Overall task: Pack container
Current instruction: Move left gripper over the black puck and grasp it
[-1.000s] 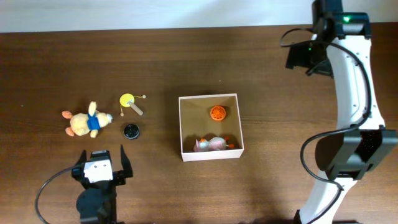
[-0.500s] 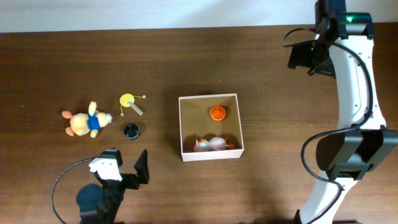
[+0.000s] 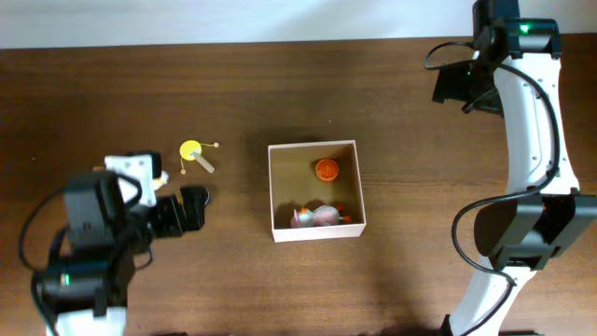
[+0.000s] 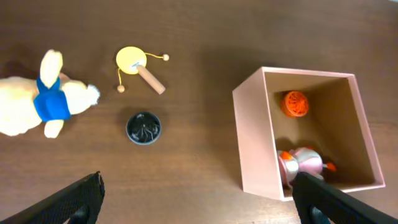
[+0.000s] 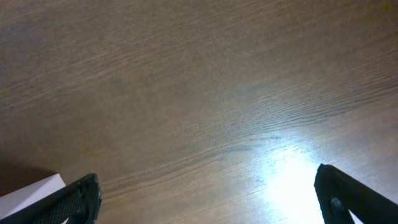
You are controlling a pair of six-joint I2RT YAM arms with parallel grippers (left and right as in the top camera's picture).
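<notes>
The left hand (image 4: 199, 204) (wide open, empty) has risen in front of the black disc (image 4: 143, 127), poised to resume packing the container (image 4: 255, 143).

I see the left pincer (image 3: 185, 209) has swung up from the counter's (image 3: 280, 84) near edge. Overhead, its arm now hides the plush (image 4: 37, 102) and probably the black disc (image 4: 143, 127).

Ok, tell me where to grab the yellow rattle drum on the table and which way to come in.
Grip the wooden handle, not the flat yellow disc. The handle lies flat, sticking out diagonally, so come straight down and close across its narrow width.
</notes>
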